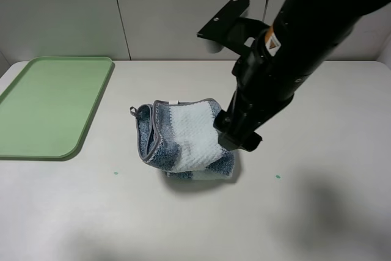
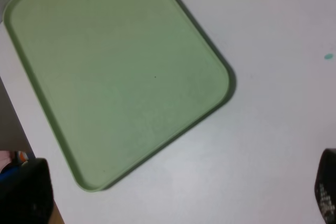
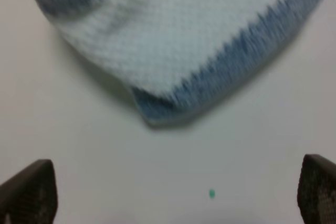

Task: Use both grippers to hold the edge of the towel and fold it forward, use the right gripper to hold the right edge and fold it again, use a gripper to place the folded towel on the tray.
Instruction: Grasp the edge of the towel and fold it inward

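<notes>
The blue and white towel (image 1: 183,142) lies folded and bunched in the middle of the white table. It also shows in the right wrist view (image 3: 184,40). My right gripper (image 1: 237,139) hangs high above the table, off the towel's front right side. In the right wrist view the right gripper (image 3: 176,195) is open and empty, with its fingertips (image 3: 31,192) wide apart and the towel's corner ahead of them. The green tray (image 1: 49,105) lies empty at the far left. My left gripper (image 2: 178,192) is open and empty above the table beside the tray (image 2: 115,72). The left arm is out of the exterior view.
Small green marks dot the table to the left of the towel (image 1: 115,173) and to its right (image 1: 278,176). A grey panelled wall (image 1: 183,10) runs behind the table. The right arm's shadow falls on the table at the front right.
</notes>
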Controlling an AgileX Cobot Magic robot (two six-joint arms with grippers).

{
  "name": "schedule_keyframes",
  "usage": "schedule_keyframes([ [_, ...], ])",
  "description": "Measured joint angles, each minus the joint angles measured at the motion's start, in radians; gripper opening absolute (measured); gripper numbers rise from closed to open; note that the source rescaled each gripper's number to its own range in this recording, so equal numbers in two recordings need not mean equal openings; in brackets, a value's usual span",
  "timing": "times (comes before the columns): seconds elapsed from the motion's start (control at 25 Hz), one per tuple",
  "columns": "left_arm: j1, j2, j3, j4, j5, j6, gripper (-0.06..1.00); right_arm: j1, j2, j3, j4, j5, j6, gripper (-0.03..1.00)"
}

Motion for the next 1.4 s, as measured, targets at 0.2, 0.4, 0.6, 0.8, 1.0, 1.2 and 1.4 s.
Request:
schedule_keyframes([
  [0.2, 0.000, 0.000, 0.000, 0.000, 0.000, 0.000, 1.00, -0.077, -0.114, 0.112, 0.000, 0.000, 0.000, 1.00],
  [0.4, 0.000, 0.000, 0.000, 0.000, 0.000, 0.000, 1.00, -0.178, -0.249, 0.231, 0.010, -0.014, 0.000, 1.00],
  [0.6, 0.000, 0.000, 0.000, 0.000, 0.000, 0.000, 1.00, -0.294, -0.397, 0.345, 0.032, -0.029, 0.000, 1.00],
  [0.8, 0.000, 0.000, 0.000, 0.000, 0.000, 0.000, 1.00, -0.390, -0.555, 0.433, 0.063, -0.035, 0.000, 1.00],
  [1.0, 0.000, 0.000, 0.000, 0.000, 0.000, 0.000, 1.00, -0.477, -0.703, 0.507, 0.101, -0.035, 0.000, 1.00],
  [1.2, 0.000, 0.000, 0.000, 0.000, 0.000, 0.000, 1.00, -0.558, -0.851, 0.548, 0.129, 0.000, 0.000, 1.00],
  [1.4, 0.000, 0.000, 0.000, 0.000, 0.000, 0.000, 1.00, -0.595, -0.985, 0.549, 0.133, 0.030, 0.000, 1.00],
])
